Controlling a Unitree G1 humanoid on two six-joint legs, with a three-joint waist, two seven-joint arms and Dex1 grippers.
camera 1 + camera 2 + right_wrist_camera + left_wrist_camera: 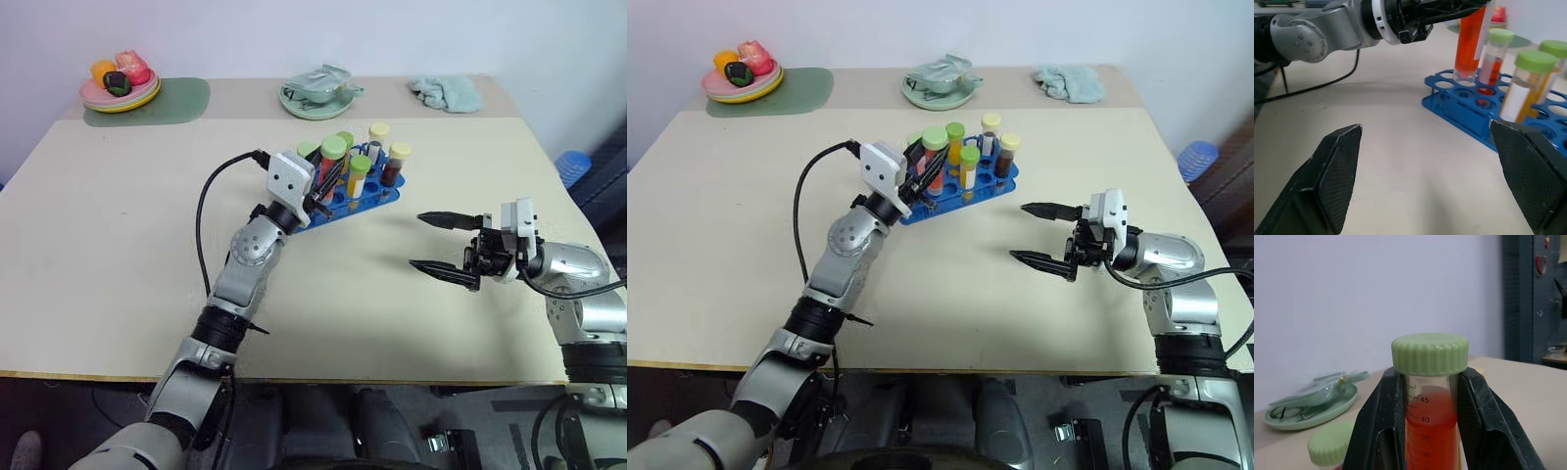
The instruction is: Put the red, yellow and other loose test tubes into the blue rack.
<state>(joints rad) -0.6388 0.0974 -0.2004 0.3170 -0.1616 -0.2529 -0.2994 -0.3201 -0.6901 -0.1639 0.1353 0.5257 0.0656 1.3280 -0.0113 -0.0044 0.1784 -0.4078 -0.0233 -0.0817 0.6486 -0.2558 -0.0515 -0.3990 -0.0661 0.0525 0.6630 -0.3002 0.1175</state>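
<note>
left claw (1427, 431) grips red tube (1430, 426) | right wrist: its tip over blue rack (1459, 105) | right claw (443, 242) open

Four cameras covering one tabletop

The two head views are looking down over the table (118, 294); the left wrist camera is sitting close behind a red tube (1431, 431) between its jaws, and the right wrist camera is facing the blue rack (1459, 115) beyond its spread jaws.

Left gripper (1425, 431) hides the red tube's (1431, 428) sides; the tube's lower end is cut off at the frame edge. Rack (1476, 117) runs off frame in the right wrist view. Tube gradations below 30 unreadable.
</note>
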